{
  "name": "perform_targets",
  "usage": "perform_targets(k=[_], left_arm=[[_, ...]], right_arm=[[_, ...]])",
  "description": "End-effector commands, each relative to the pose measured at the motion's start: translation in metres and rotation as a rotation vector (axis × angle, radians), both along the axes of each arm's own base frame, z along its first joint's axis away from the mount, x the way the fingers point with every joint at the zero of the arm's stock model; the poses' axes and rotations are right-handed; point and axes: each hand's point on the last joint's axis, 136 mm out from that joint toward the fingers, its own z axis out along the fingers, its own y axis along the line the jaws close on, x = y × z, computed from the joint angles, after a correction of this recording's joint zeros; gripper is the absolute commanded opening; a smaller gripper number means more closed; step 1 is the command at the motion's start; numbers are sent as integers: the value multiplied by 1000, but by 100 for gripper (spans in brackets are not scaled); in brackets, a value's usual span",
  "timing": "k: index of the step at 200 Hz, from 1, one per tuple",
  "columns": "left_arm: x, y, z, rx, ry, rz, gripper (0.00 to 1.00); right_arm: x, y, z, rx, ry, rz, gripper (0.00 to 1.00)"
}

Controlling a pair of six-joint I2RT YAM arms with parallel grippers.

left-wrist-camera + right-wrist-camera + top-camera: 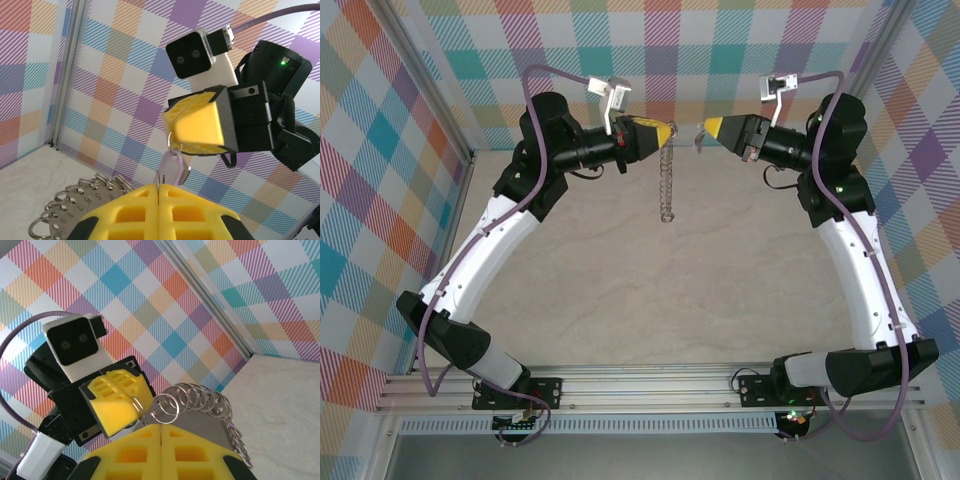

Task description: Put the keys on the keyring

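My left gripper (pixel 666 132) is shut on one thin wire loop of the keyring (pixel 667 185), a grey plate edged with several silvery rings. The keyring hangs down from it above the table's back middle. In the left wrist view the plate (pixel 75 202) lies low left of my shut left gripper (pixel 159 186). Facing it a short gap away, my right gripper (pixel 707 130) is shut on the small ring of the key (pixel 175 167), whose lilac head dangles just above the left fingers. The right wrist view shows the keyring (pixel 212 412) spread right beyond the shut right gripper (pixel 161 426).
Checkered walls (pixel 420 120) close in the back and both sides, with metal corner posts (pixel 430 90). The beige tabletop (pixel 660 300) lies below both raised grippers. An aluminium rail (pixel 650 385) holds the arm bases at the near edge.
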Motion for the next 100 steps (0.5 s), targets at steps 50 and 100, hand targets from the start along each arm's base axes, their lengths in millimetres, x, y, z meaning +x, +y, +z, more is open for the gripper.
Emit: perform_targets(k=[50, 100], left_arm=[[-3, 4, 25, -18, -214, 39, 0], [-1, -1, 25, -2, -209, 24, 0]], right_arm=[[-16, 11, 14, -20, -84, 92, 0], [-15, 16, 17, -27, -102, 106, 0]])
